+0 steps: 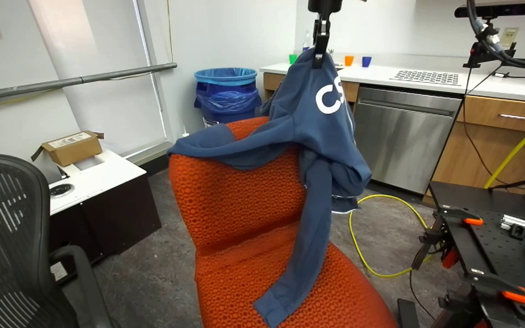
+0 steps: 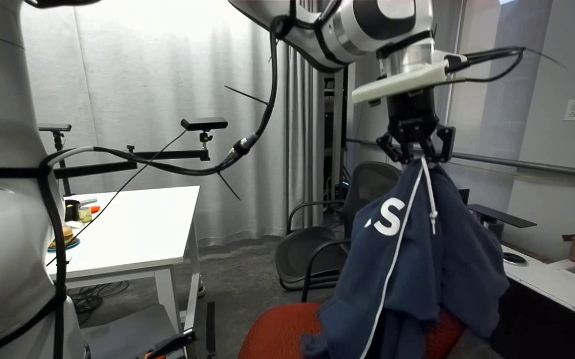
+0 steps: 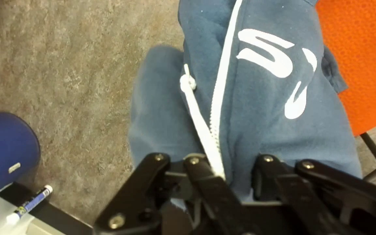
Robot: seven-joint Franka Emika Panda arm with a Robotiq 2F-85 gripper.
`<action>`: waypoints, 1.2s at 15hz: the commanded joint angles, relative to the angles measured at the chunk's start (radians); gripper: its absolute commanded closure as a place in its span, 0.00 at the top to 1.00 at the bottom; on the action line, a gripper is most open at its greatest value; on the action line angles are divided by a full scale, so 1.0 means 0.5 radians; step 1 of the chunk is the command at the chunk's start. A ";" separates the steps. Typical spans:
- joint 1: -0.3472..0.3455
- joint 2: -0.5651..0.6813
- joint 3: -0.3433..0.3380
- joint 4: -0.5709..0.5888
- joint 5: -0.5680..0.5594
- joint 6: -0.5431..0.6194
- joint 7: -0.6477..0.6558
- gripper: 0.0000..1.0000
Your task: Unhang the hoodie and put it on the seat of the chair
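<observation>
The dusty-blue hoodie [image 1: 317,130] hangs from my gripper [image 1: 319,62] beside the backrest of the orange chair [image 1: 239,198]. One sleeve lies over the backrest's top; the other hangs down in front, its cuff on the orange-red seat [image 1: 235,294]. In an exterior view my gripper [image 2: 419,158] is closed on the top of the hoodie [image 2: 397,264], with zipper and white drawstring hanging below; orange upholstery [image 2: 282,331] shows under it. In the wrist view fabric of the hoodie [image 3: 269,94] sits between the fingers [image 3: 228,178]; the fingertips are hidden in it.
A black mesh office chair [image 1: 9,237] stands beside the orange chair. A black table [image 1: 494,246] with orange-handled clamps is on the opposite side. A blue bin [image 1: 226,95] and counter [image 1: 380,75] are behind. A white table [image 2: 137,224] stands near the arm's base.
</observation>
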 commanded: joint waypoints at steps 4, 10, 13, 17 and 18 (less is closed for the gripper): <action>0.168 -0.308 0.053 0.314 0.077 -0.473 -0.421 0.03; 0.253 -0.188 0.071 0.829 0.121 -0.679 -0.556 0.03; 0.256 -0.134 0.070 1.020 0.144 -0.736 -0.618 0.03; 0.288 -0.063 0.122 1.312 0.109 -0.922 -0.700 0.03; 0.309 -0.053 0.151 1.383 0.078 -0.973 -0.717 0.03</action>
